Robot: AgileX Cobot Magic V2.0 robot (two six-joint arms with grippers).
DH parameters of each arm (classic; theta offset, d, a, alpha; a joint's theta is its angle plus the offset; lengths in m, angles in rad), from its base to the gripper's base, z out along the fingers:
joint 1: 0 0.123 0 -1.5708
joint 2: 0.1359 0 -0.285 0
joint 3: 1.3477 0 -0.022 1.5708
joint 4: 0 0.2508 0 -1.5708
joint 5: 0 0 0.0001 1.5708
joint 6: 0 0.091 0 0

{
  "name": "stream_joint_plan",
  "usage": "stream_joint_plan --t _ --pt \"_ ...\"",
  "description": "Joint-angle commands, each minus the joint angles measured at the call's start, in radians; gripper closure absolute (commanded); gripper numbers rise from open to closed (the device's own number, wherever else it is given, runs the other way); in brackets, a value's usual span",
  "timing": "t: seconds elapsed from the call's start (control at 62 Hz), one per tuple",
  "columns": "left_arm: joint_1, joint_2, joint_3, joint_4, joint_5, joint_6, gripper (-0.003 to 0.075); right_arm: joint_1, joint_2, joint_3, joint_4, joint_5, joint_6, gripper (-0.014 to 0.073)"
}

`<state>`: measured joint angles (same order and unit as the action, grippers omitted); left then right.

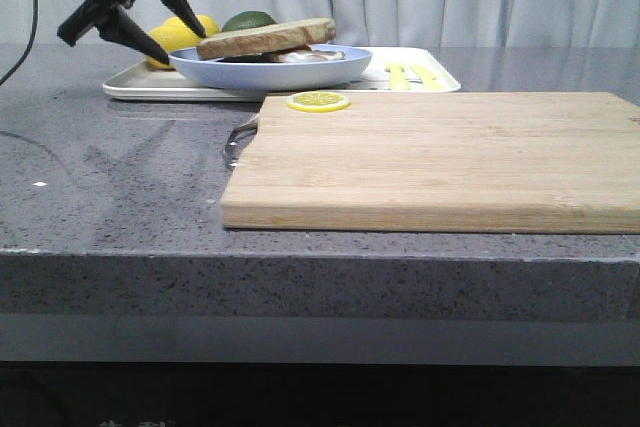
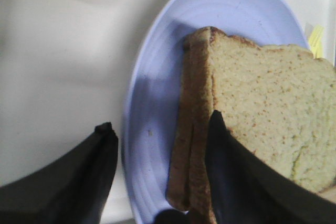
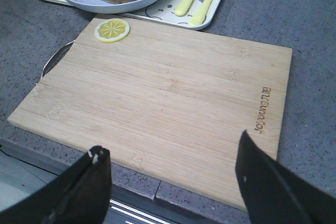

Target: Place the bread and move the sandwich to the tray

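**Letting go of the plate without nudging the sandwich**

Backing off looks like the step in hand now, since the sandwich (image 1: 268, 40) already sits on its blue plate (image 1: 270, 71) and the plate is on the white tray (image 1: 180, 89) at the far side of the surface (image 1: 110, 187). The top bread (image 2: 268, 108) lies stacked on the lower slice, with the egg white peeking out in the right wrist view.

My left pincer (image 1: 165, 17) is spread wide and holds nothing. In the left wrist view one finger (image 2: 223, 171) sits right against the crust of the stack and the other is outside the plate rim, over the tray. So my take: lift straight up first, no sideways drift, or that inner finger could drag the top slice off. Sliding away only once I'm above the bread seems safest.

My right pincer (image 3: 170, 179) hangs wide open and empty over the near edge of the cutting board (image 1: 430, 157), well apart from everything. A lemon slice (image 1: 318, 101) sits on the board's far corner.

Stuff I can't make out:
- whether that inner finger actually touches the crust or just hovers beside it
- the yolk, mostly hidden under the top slice
- the yellow and green fruit (image 1: 215, 25) behind the plate, half blocked
- the tray's far edge, cut off by the plate
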<state>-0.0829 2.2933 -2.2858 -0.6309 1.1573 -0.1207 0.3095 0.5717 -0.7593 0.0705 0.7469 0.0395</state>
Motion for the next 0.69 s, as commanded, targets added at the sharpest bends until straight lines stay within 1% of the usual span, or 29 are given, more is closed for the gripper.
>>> stream_joint_plan --t 0.0,0.161,0.307,0.387,0.533,0.678 --pt "0.006 -0.101 -0.078 -0.034 0.011 -0.003 0.0334 -0.005 -0.002 -0.024 -0.007 -0.073 -0.006 0.0074" --pt "0.006 -0.137 -0.162 0.058 0.100 -0.003 0.0334 -0.005 -0.002 -0.024 -0.007 -0.073 -0.006 0.0074" --pt "0.003 -0.200 -0.172 0.106 0.100 -0.003 0.0334 -0.005 -0.002 -0.024 -0.007 -0.073 -0.006 0.0074" --pt "-0.016 -0.261 -0.168 0.175 0.100 0.013 0.0334 -0.005 -0.002 -0.024 -0.007 -0.073 -0.006 0.0074" --pt "-0.078 -0.375 -0.117 0.319 0.100 0.049 0.0334 -0.005 -0.002 -0.024 -0.007 -0.073 -0.006 0.0074" --pt "-0.177 -0.515 0.002 0.473 0.100 0.070 0.0334 -0.005 -0.002 -0.024 -0.007 -0.073 -0.006 0.0074"
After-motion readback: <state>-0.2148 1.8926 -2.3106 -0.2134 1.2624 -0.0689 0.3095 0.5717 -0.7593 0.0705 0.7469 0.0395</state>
